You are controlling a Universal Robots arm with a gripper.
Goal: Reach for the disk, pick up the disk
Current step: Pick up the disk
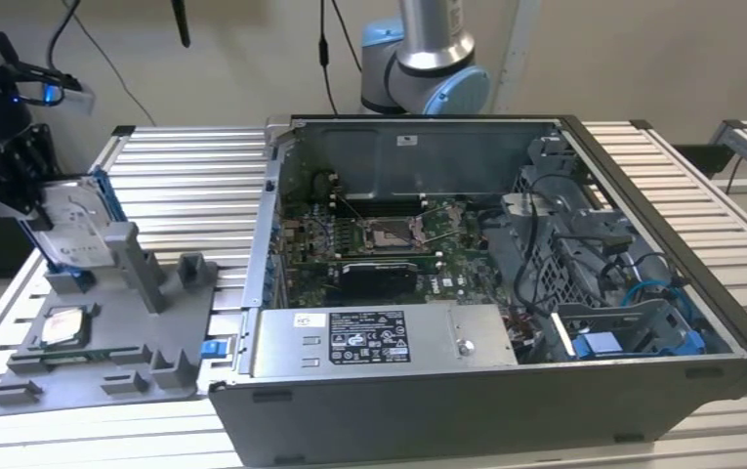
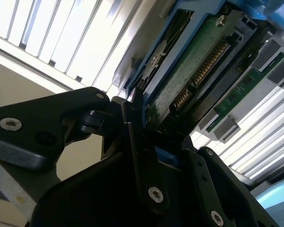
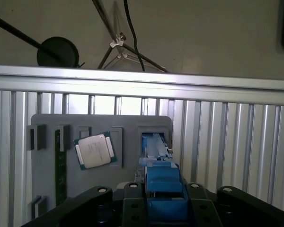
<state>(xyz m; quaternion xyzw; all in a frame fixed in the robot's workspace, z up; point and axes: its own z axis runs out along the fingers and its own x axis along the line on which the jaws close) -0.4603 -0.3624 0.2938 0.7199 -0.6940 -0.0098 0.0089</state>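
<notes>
The disk, silver-grey with blue rails, stands on edge at the back of the grey fixture plate on the exterior view's left. My gripper is shut on its upper end. In the second wrist view the disk's green circuit board and blue rail run away from a black finger pressed against its edge. In the first wrist view the disk's blue end sits between the gripper's black jaws, and its far end reaches the fixture's slot.
A processor chip lies flat on the fixture plate, and a green memory stick sits beside it. An open computer case stands close on the exterior view's right. The table is slatted metal.
</notes>
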